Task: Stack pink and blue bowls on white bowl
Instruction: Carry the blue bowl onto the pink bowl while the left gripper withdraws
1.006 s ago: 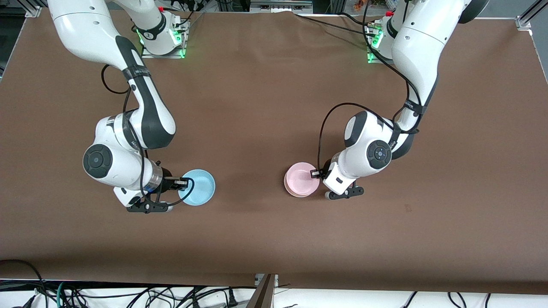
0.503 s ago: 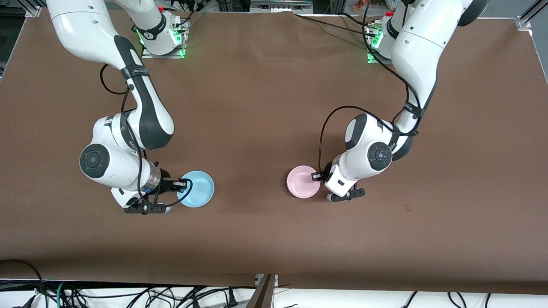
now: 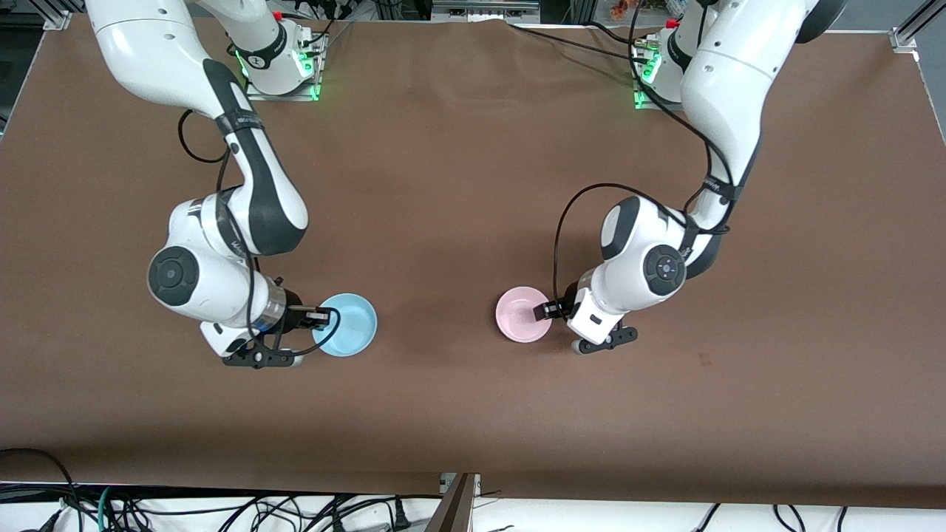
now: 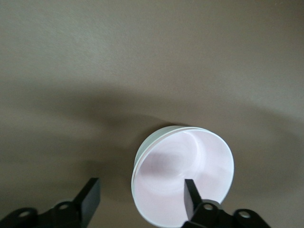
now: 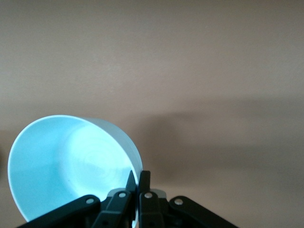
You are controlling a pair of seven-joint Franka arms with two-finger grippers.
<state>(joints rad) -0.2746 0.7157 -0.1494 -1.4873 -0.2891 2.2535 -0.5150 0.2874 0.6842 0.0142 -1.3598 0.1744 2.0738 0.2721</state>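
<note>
The pale pink bowl [image 3: 521, 324] sits nested in the white bowl, which shows only as a pale rim [image 4: 137, 164] under the pink bowl [image 4: 190, 161] in the left wrist view. My left gripper [image 3: 550, 310] is open at that stack's rim, with one finger [image 4: 189, 190] inside the pink bowl and the other [image 4: 91, 190] outside it. My right gripper [image 3: 319, 318] is shut on the rim of the sky blue bowl [image 3: 349, 324], held tilted just over the table toward the right arm's end. The right gripper [image 5: 137, 176] and blue bowl [image 5: 66, 161] show in the right wrist view.
The brown table [image 3: 458, 185] carries only the two arm bases with green lights [image 3: 284, 70] [image 3: 650, 74] along its edge farthest from the front camera. Cables hang off the edge nearest that camera.
The pink bowl has dropped and settled squarely on the white bowl, which showed offset beneath it before. The right gripper with the blue bowl has shifted slightly toward the table's middle.
</note>
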